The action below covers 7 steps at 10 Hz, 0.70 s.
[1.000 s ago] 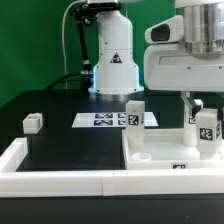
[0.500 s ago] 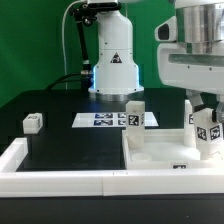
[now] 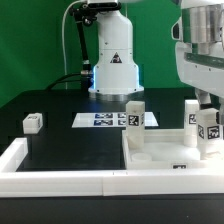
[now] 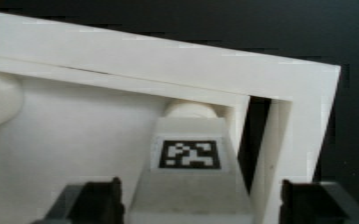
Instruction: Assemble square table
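Pincer (image 4: 202,205) stands wide: I see its fingers (image 4: 91,203) flanking an upright tagged leg (image 4: 190,125), gaps showing beside it. That leg stands near a corner of the square slab (image 3: 170,150), which sits tight against the white rail (image 3: 60,180) at the exterior view's right. Black bench (image 3: 70,145) lies open leftward. The leg's labels are black-and-white square tags (image 4: 192,153).

Words, numbers: none legible.
Robot base (image 3: 113,62): dark triangle, perhaps a warning sign.
Marker board (image 3: 103,120): black-and-white tags.
Legs (image 3: 134,113): tags on more than one face.

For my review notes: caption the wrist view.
Open tool straddling a tagged white leg upright on the square tabletop.
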Each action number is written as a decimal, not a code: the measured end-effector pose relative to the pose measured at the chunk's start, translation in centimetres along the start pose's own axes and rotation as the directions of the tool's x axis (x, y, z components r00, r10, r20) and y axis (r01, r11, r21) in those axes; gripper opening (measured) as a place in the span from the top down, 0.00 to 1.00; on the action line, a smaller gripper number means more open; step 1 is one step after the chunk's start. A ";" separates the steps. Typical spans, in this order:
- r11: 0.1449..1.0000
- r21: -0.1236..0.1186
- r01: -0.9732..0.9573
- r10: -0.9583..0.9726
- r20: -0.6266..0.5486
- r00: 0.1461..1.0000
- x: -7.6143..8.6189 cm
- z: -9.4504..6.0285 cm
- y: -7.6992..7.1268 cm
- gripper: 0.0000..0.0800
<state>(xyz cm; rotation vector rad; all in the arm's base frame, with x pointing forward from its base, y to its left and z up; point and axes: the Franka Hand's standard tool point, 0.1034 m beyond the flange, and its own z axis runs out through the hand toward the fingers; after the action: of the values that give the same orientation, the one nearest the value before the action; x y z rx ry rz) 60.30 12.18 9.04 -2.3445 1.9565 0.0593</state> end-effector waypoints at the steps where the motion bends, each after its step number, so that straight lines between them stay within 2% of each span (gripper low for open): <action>1: 0.998 0.000 0.061 -0.061 0.000 0.998 0.0 0.0 0.0 0.33; 2: 0.997 -0.001 0.078 -0.078 0.000 0.997 0.0 0.0 0.0 0.22; 4: 0.973 -0.004 0.231 -0.231 -0.004 0.973 -0.3 0.0 0.0 0.20; 7: 0.874 -0.006 0.487 -0.487 -0.004 0.874 -0.1 0.2 0.3 0.19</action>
<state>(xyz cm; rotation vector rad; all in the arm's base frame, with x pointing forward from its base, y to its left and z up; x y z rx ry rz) 59.97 12.27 8.88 -2.7613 1.3045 0.0217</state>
